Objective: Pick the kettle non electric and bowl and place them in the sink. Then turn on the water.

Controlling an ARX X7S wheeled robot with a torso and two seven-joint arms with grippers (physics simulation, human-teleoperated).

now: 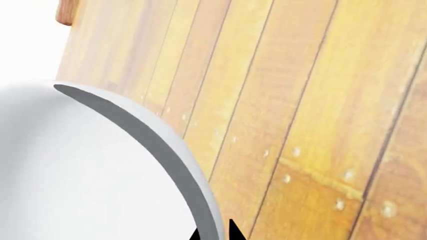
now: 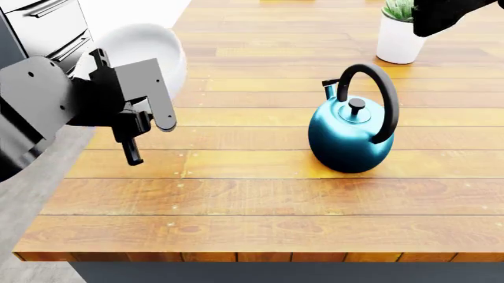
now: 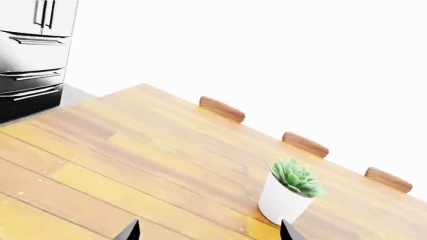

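Bowl: white, rim pinched in my left gripper, lifted over countertop's left edge. Kettle: untouched, upright mid-counter. Right gripper: spread wide, holding nothing, near plant pot. Sink, faucet not in view. 0 of 3 steps done.

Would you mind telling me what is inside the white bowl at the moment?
Nothing shows inside the bowl: the left wrist view shows only smooth white interior, though part lies outside that view. In the head view, the left claw and arm cover much of the bowl, so its hidden parts cannot be checked.
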